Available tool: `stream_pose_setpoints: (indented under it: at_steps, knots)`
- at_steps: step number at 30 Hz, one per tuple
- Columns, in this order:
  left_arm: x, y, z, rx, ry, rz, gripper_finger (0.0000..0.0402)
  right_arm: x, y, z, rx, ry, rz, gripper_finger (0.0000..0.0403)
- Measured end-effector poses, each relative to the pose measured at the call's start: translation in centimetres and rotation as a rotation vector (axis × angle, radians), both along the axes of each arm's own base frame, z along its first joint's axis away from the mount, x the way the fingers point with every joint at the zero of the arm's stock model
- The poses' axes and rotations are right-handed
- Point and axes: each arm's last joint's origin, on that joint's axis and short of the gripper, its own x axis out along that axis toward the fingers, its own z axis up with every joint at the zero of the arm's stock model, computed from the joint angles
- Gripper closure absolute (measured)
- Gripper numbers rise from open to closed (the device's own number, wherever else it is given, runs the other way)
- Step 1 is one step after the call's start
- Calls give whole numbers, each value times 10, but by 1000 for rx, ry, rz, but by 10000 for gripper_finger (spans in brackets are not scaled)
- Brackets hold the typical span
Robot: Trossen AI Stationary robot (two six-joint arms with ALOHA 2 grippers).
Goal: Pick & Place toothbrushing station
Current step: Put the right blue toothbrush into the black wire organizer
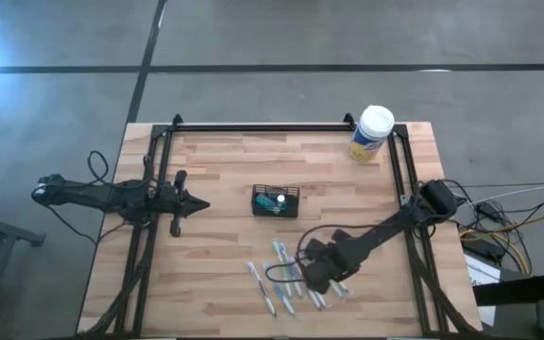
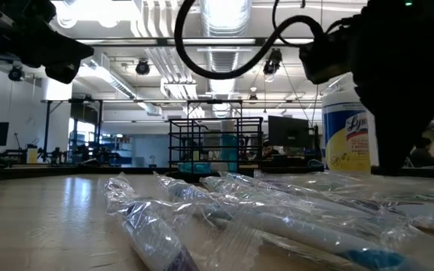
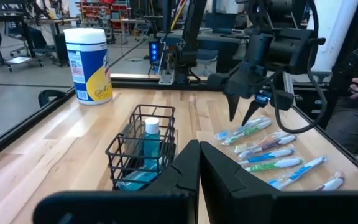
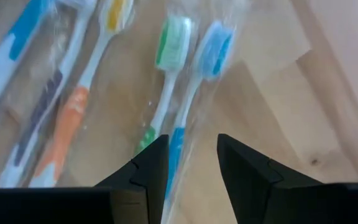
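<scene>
The toothbrushing station (image 1: 276,200) — a small black wire-mesh holder — is seen sitting upright near the middle of the wooden surface (image 1: 225,170), well apart from both arms. A blue bottle with a white cap (image 3: 151,138) is parked inside it, best seen from the left wrist view.

The right pincer (image 4: 191,163) is held low over a scatter of plastic-wrapped toothbrushes (image 1: 296,279) at the near side of the surface. Its fingers are parted, and nothing is gripped between them. In the right wrist view a blue-headed toothbrush (image 4: 211,48) and a green-headed toothbrush (image 4: 171,38) are seen lying side by side in clear wrap, with the blue one's handle running down into the gap between the fingers. Whether the fingertips are actually touching the wrap can't be told. An orange-handled toothbrush (image 4: 64,130) lies off to one side of those two.

The left pincer (image 1: 199,203) is parked at the left of the surface, pointed toward the station but well short of it — fingers pressed together, nothing held.

A white-lidded canister with a yellow label (image 1: 372,135) is stood at the far right corner of the surface, away from everything else. From the low view the wrapped brushes fill the foreground, with the station (image 2: 206,147) seen behind them and the canister (image 2: 348,128) partly covered by the right arm.
</scene>
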Motion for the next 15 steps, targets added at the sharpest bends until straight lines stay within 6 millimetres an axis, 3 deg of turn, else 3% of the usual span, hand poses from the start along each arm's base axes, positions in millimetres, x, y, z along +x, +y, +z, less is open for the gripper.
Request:
stream_pose_setpoints:
  at_steps: [15]
  knots:
    - [0, 0, -1, 1, 5, 0, 390, -15, -7, -27, 64, 19, 4, 266]
